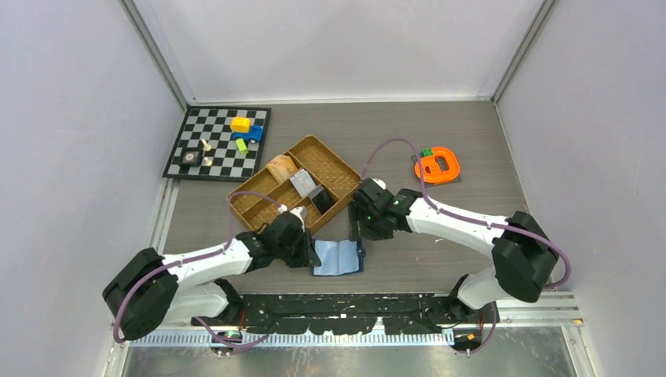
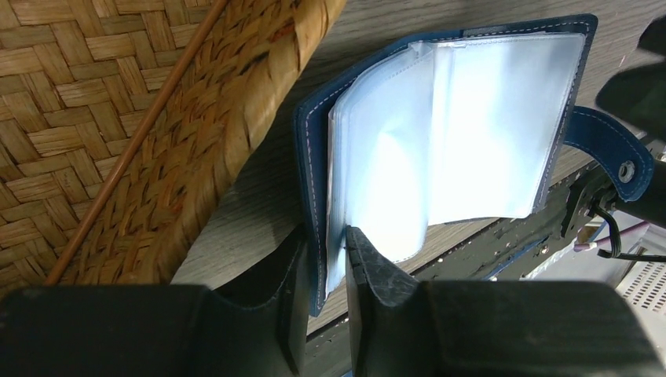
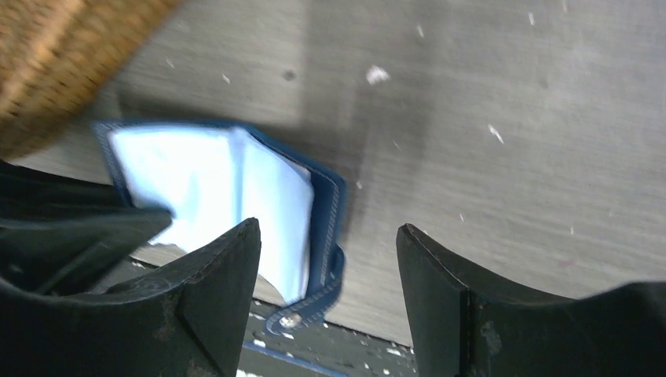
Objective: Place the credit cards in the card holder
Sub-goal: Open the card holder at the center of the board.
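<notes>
Two grippers flank the card holder [image 1: 338, 257], which lies spread open on the table [image 1: 440, 141] just in front of the woven tray [image 1: 338, 169]. The left gripper [image 2: 323, 236] has its fingers a narrow gap apart astride the holder's left cover edge; whether they actually pinch it is hard to tell. The right gripper [image 3: 328, 236] hangs wide apart over the table beside the snap tab [image 3: 302, 314], holding nothing.
</notes>
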`<action>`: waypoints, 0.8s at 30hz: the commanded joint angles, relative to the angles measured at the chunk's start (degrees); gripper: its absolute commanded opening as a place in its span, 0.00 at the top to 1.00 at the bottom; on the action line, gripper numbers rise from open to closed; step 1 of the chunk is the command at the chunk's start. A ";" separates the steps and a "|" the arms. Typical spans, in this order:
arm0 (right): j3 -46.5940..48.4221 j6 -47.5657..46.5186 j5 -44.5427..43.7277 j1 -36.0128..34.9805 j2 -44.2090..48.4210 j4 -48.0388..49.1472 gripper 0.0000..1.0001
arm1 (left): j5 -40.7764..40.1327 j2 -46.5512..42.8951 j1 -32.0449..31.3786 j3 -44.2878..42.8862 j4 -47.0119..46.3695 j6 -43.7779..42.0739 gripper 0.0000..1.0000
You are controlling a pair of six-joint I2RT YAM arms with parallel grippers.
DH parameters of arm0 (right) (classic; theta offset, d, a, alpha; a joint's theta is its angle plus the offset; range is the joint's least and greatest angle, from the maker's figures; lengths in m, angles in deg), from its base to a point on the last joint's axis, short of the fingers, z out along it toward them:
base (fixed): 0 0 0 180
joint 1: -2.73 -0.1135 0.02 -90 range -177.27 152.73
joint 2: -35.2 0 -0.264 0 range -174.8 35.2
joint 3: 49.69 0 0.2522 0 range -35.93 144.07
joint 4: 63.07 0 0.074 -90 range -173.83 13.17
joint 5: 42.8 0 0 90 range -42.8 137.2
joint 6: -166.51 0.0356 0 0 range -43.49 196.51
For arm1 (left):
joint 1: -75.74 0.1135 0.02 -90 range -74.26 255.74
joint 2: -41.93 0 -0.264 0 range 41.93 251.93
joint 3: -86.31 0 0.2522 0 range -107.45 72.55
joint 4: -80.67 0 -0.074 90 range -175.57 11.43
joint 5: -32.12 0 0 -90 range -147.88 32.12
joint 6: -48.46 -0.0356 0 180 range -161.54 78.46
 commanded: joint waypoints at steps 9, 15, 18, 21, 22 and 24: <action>-13.52 10.55 10.25 -0.09 12.88 9.60 0.31 | -0.25 1.47 -0.11 -2.00 -0.20 -1.18 0.81; -16.58 12.49 12.02 -0.42 10.96 14.40 0.31 | -0.25 1.70 -0.11 -2.02 -0.51 -1.09 0.81; -17.34 13.32 12.85 -0.69 9.73 16.58 0.33 | -0.49 1.70 -0.11 -1.94 -0.56 -1.00 0.81; -18.01 14.05 13.55 -0.85 8.26 18.91 0.35 | -0.76 1.74 -0.10 -1.78 -0.80 -0.92 0.81; -18.40 14.28 13.73 -0.95 7.76 19.58 0.37 | -0.80 1.82 -0.09 -1.77 -0.83 -0.92 0.81; -18.90 14.81 13.85 -1.06 6.61 20.58 0.42 | -0.79 2.00 -0.07 -1.75 -0.90 -0.93 0.81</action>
